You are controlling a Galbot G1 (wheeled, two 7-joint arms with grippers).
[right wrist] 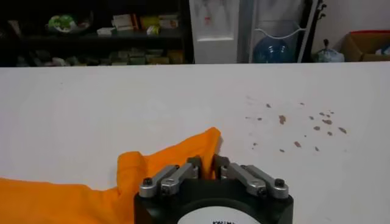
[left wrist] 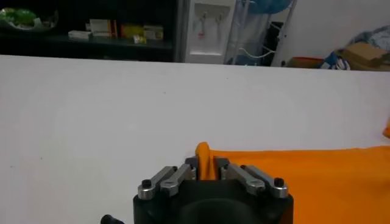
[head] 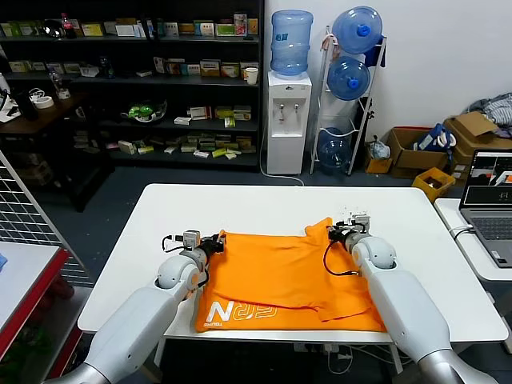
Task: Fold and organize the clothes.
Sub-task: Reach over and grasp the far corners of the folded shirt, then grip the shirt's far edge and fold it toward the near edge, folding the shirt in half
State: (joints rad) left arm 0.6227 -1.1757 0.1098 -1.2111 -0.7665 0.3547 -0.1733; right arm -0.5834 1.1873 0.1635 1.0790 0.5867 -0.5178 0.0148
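So the left gripper (head: 218, 241) was closing on the far left corner of the orange T-shirt (head: 284, 280), with a little ridge of fabric poking up between its fingers (left wrist: 190, 165). The shirt itself was lying spread out on the near half of the white table (head: 264, 204), white lettering (head: 240, 312) showing by the front edge. Over on the right, the right gripper (head: 340, 234) was closing on the far right corner the same way, that bit bunched up off the tabletop.

Bare table (head: 264, 204) beyond the T-shirt (head: 280, 276).
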